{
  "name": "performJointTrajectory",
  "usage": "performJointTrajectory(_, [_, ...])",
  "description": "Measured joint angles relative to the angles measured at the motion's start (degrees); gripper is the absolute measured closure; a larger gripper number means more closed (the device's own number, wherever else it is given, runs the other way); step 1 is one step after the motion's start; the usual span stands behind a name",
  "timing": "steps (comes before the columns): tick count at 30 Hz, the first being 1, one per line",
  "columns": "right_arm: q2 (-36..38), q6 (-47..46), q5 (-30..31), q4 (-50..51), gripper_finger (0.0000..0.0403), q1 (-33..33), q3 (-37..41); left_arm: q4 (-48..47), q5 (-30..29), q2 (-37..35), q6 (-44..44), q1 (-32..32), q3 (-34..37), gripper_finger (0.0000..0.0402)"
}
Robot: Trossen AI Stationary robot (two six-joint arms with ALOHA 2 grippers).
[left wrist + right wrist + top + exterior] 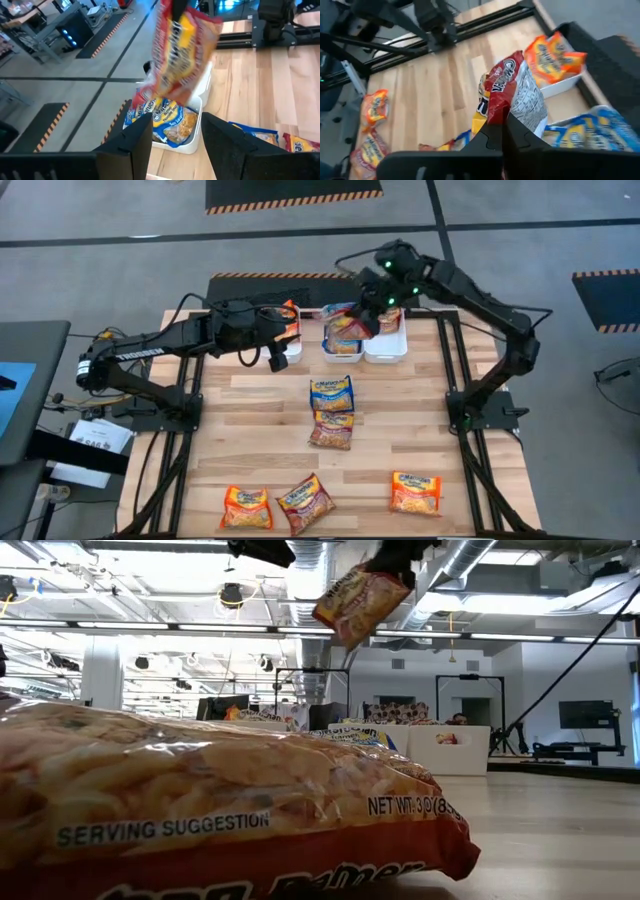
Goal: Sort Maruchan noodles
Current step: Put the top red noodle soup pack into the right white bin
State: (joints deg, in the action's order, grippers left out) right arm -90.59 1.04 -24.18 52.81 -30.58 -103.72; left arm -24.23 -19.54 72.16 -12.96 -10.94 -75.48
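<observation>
The right end effector (502, 131) is clamped together on the edge of a dark red, flat plastic Maruchan noodle packet (356, 326), which dangles above the row of three white rectangular plastic bins (386, 350). To do this well, I'd centre the packet over the bin matching its colour and lower it before letting go, so it doesn't catch a rim. The left end effector (175, 137), fingers apart and empty, hangs beside the bins. Five more packets (332, 393) lie on the pale wooden tabletop (260, 440), well short of the bins; beyond them stretches grey floor with striped mats.
</observation>
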Motion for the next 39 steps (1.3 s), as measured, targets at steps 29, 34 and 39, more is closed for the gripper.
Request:
performJointTrajectory(29, [2.2, 21.9, -30.1, 2.0, 0.0398, -37.5, 17.6, -0.3, -2.8, 0.0, 5.6, -2.9, 0.1, 0.0242])
performJointTrajectory(34, [2.3, 21.0, -30.6, -2.2, 0.0398, -37.3, 23.6, -0.3, -2.8, 0.0, 2.8, -4.5, 0.1, 0.0242])
performJointTrajectory(39, [2.3, 18.6, -30.1, -7.1, 0.0397, -37.3, 30.1, -0.3, -2.8, 0.0, 0.2, -6.3, 0.1, 0.0242])
